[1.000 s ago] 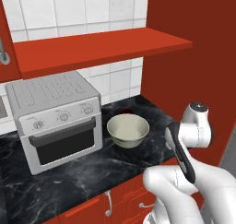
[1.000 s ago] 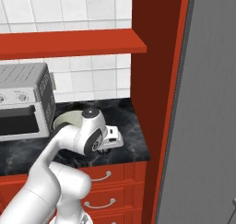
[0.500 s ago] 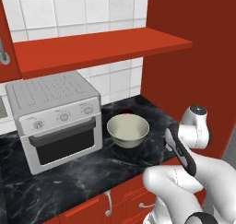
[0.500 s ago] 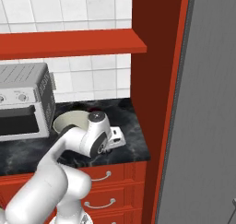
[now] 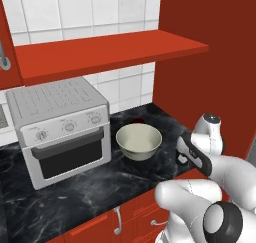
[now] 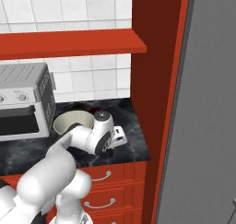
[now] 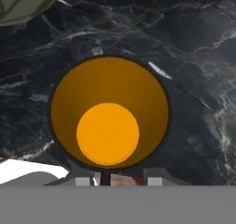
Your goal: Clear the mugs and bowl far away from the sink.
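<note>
My gripper [image 6: 109,150] is open above the mug [image 7: 109,112], which now stands upright on the table [image 5: 75,197] just beside the bowl [image 5: 138,141], so I judge this mug not yet grasped.

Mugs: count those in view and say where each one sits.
2. One mug stands upright on the counter directly under the tool. A second, dark mug peeks out behind the bowl. More may be hidden.

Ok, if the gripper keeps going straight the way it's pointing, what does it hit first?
Most likely the mug: the hand view looks straight down into its orange inside, standing on the black counter. Depth is unclear.
</note>
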{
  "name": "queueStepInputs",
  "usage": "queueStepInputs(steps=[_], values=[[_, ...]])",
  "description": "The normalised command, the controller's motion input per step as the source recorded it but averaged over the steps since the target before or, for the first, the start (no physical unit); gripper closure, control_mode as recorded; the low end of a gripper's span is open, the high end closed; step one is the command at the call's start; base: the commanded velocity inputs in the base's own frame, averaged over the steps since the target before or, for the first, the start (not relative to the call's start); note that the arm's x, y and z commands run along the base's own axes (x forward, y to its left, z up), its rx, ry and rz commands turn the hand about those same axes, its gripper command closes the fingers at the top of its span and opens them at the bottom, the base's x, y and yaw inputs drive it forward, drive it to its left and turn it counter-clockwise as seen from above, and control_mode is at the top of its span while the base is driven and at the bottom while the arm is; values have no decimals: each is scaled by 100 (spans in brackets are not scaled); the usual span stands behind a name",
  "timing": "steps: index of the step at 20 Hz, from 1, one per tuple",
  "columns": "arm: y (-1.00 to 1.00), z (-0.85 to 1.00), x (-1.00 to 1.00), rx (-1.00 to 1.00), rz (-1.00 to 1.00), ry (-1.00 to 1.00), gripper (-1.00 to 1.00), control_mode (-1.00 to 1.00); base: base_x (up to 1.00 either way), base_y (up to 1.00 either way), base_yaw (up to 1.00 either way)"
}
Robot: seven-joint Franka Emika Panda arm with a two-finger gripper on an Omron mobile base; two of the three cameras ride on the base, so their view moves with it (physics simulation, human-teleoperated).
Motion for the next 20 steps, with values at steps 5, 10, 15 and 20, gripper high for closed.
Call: queueStepInputs(steps=[5, 10, 15, 20], values=[[0, 0, 0, 0, 0, 1, -100, -100, 0, 0, 0], [0, 0, 0, 0, 0, 1, -100, -100, 0, 0, 0], [2, 14, -11, 0, 0, 0, -100, -100, 0, 0, 0], [1, 6, -37, 0, 0, 0, -100, -100, 0, 0, 0]])
